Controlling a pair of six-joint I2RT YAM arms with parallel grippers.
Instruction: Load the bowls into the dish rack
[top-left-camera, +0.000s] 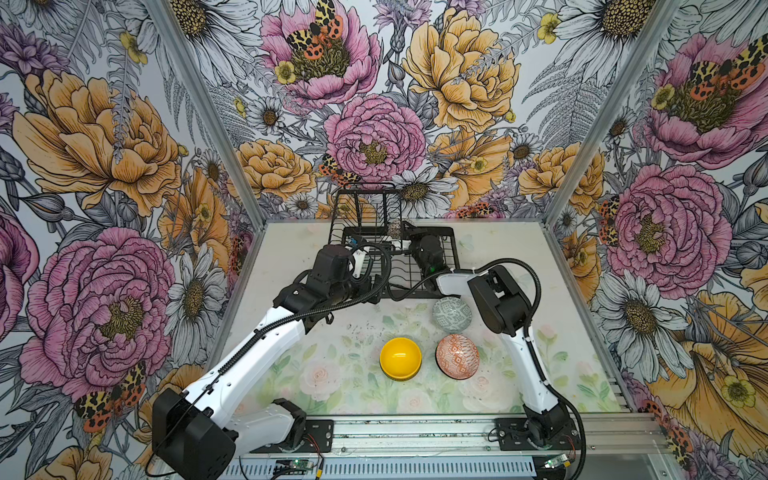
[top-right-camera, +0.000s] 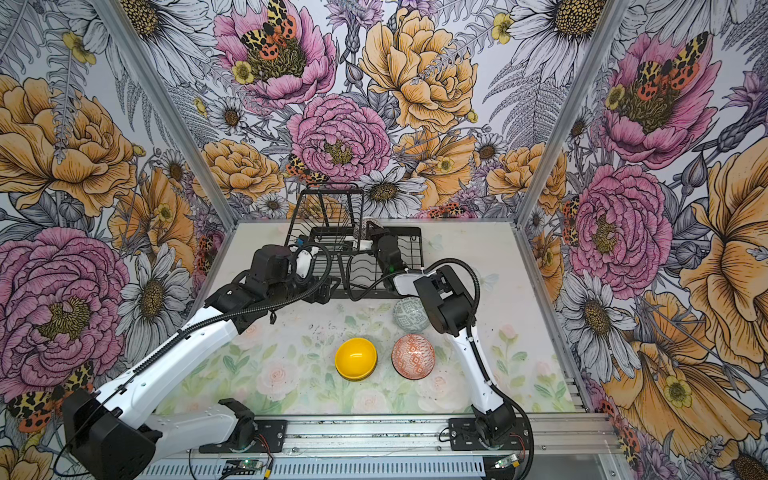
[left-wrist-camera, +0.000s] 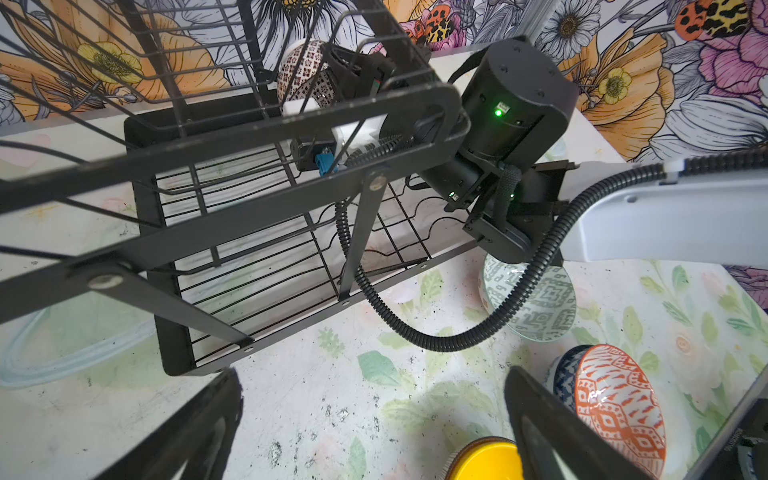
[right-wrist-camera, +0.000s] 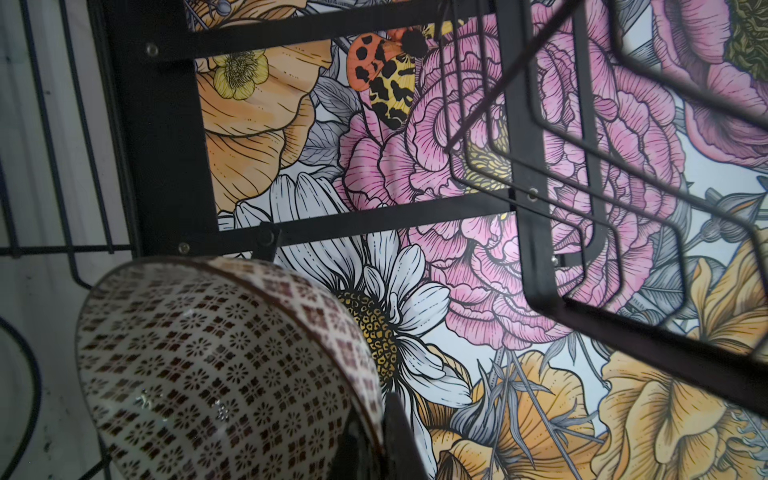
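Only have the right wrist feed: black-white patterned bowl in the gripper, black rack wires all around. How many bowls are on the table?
Observer: Three spots in both top views: a pale green patterned bowl, a plain yellow bowl and an orange-white geometric bowl.
Operator: Is the orange one single?
Observer: No. The left wrist view shows it nested in a blue-white bowl.
Operator: What about the other arm?
Observer: The left gripper is open and empty, hovering just in front of the black wire dish rack.
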